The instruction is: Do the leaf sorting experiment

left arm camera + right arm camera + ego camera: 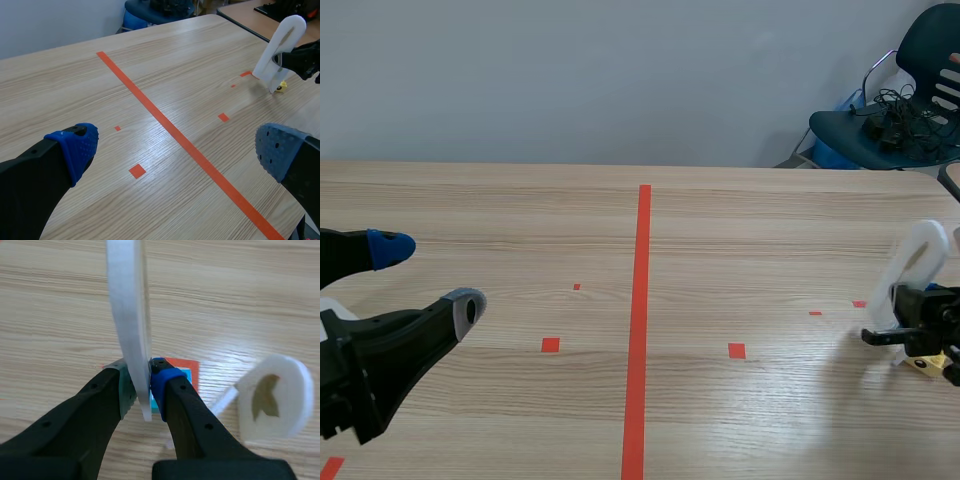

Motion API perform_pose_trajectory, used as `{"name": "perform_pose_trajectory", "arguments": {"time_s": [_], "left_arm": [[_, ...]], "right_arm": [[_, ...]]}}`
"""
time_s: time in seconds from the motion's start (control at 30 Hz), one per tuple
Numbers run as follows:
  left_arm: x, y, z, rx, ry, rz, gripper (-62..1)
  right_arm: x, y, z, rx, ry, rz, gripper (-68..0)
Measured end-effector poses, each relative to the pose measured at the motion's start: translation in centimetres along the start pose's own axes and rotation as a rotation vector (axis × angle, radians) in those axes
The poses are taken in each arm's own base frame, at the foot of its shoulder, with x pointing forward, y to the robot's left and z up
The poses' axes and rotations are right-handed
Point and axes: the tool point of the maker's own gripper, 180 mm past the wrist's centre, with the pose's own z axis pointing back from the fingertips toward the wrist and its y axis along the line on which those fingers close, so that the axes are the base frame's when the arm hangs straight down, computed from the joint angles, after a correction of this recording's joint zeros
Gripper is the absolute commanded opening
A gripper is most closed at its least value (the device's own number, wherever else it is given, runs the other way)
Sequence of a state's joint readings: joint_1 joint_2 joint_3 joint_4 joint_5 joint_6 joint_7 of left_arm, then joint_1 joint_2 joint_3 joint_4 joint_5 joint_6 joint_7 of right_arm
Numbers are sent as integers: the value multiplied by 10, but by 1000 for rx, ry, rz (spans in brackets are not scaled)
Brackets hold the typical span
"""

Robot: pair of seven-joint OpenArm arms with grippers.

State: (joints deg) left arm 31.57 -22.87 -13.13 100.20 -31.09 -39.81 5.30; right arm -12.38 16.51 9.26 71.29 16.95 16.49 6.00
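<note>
Scene camera low, across the table (510, 215) toward the wall (570, 80); left wrist camera also across the table, right one close, downward; white disc (923, 250) in all three.

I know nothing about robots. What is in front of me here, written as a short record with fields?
left tool: open, holding nothing, high over the table
right tool: shut on a white flat piece, which stands on edge
beside the right tool: second white piece bearing an olive leaf shape
table marks: red tape line, small red squares
background: dark chair
</note>
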Motion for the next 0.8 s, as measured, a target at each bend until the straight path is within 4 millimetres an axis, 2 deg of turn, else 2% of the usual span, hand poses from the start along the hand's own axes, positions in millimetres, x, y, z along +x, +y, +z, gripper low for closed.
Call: {"name": "perform_pose_trajectory", "arguments": {"time_s": [0.1, 0.27, 0.6, 0.73, 0.8], "left_arm": [[0, 0, 0, 0, 0, 0, 14], [0, 0, 0, 0, 0, 0, 14], [0, 0, 0, 0, 0, 0, 14], [0, 0, 0, 0, 0, 0, 14], [0, 0, 0, 0, 0, 0, 14]], "right_arm": [[-8, -5, -2, -18, 12, -14, -632], [-10, -9, -1, -29, 12, -17, -616], [-5, -24, 2, -67, -5, -12, -409], [7, -22, 5, -18, -47, -34, -302], [17, -23, 7, -8, -77, -47, -288]]}}
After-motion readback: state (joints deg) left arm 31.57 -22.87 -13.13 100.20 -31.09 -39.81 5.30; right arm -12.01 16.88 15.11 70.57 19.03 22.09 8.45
